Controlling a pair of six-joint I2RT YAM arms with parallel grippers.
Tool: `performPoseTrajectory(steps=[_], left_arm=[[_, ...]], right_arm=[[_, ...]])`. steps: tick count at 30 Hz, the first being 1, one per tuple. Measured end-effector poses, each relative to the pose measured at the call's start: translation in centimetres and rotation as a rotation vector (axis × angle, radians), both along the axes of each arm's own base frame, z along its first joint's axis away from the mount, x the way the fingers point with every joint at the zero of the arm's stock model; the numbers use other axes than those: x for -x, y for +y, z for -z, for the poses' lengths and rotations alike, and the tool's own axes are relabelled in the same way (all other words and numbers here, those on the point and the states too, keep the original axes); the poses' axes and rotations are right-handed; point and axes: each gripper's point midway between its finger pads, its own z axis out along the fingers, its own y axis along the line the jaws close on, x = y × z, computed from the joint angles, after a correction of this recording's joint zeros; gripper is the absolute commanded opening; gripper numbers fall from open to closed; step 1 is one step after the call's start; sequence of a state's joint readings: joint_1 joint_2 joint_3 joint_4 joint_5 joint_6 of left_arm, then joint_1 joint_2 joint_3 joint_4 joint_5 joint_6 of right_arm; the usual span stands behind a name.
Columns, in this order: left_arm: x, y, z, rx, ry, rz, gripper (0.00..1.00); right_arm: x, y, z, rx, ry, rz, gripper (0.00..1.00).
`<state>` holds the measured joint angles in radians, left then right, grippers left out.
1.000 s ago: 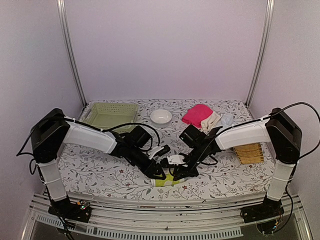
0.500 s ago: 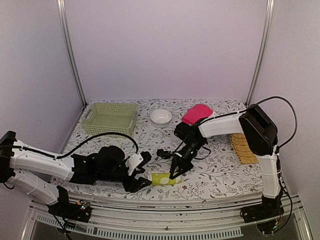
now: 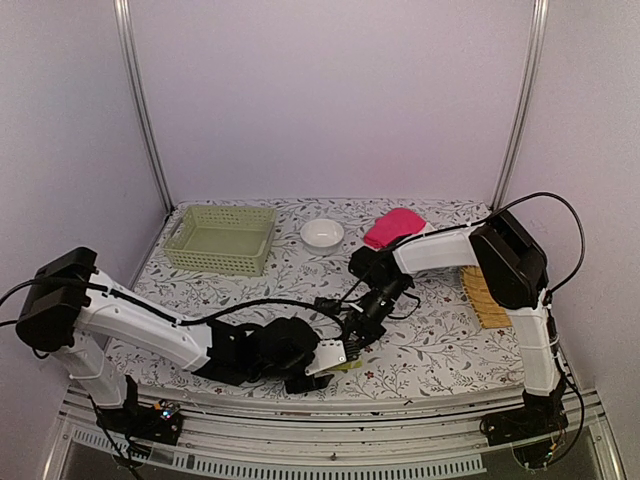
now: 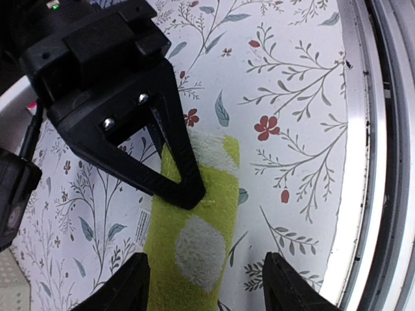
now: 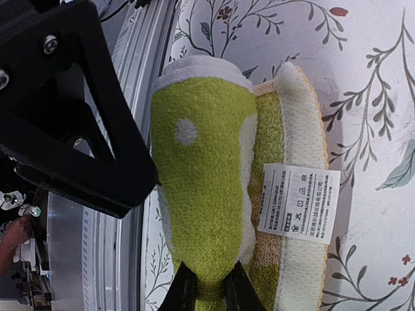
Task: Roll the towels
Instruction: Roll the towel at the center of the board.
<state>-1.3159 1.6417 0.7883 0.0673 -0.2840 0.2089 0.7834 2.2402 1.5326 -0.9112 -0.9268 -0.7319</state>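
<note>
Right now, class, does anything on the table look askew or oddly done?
The small yellow-green-and-cream cloth towel near the table's front edge is rolled unevenly: one end thick, the other tapering, its cream edge and white care label lying flat alongside.

One green towel [image 5: 201,194] at six o'clock and one pink towel [image 3: 393,224] at one o'clock, with more beside it. One basket [image 3: 215,262], one bowl [image 3: 322,232], one tray [image 3: 490,305].

Pale lilac walls [image 3: 330,100], floral-patterned table [image 3: 450,352]

The rolled towel [image 3: 347,365] lies by my table's [image 3: 440,350] front edge. Behind it sits a bowl [image 3: 322,232], a basket [image 3: 215,259] left of that, more towels [image 3: 395,225] right of it, a tray [image 3: 486,300] farther right.
</note>
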Motion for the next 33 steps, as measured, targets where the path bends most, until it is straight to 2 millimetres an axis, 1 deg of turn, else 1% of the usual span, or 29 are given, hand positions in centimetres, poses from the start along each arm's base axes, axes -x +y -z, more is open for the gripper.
performPoseTrajectory(steps=[6,10,16,17,20,23,25,27,31,33], left_arm=[[-1.0,-0.7,1.5,-0.107,-0.08,0.042,0.59],[-1.4,-0.5,2.7,-0.176,-0.108,0.05,0.55],[-1.9,-0.5,3.3,-0.216,-0.128,0.048,0.53],[-1.9,-0.5,3.4,-0.22,-0.129,0.045,0.53],[-2.4,-0.6,3.7,-0.232,-0.132,0.03,0.51],[-2.8,-0.7,3.8,-0.234,-0.127,0.013,0.47],[-3.1,-0.6,3.9,-0.232,-0.119,-0.002,0.45],[-3.5,-0.5,4.0,-0.232,-0.105,-0.016,0.42],[-4.1,-0.6,4.2,-0.226,-0.054,-0.038,0.36],[-4.3,-0.7,4.3,-0.217,-0.016,-0.045,0.33]], right_arm=[[0.0,0.0,0.0,0.005,0.005,0.002,0.07],[0.0,0.0,0.0,0.008,0.009,0.004,0.07],[-0.1,0.1,0.0,0.011,0.011,0.006,0.1],[-0.1,0.1,0.0,0.012,0.012,0.007,0.12],[0.0,0.0,-0.1,0.016,0.017,0.008,0.26],[0.0,-0.1,-0.5,0.017,0.021,0.01,0.37],[-0.2,-0.4,-1.1,0.018,0.014,0.018,0.41],[-0.5,-0.8,-2.3,0.009,-0.002,0.024,0.42],[-1.9,-2.2,-6.3,-0.038,-0.05,0.068,0.43],[-2.8,-3.3,-8.8,-0.074,-0.089,0.104,0.43]])
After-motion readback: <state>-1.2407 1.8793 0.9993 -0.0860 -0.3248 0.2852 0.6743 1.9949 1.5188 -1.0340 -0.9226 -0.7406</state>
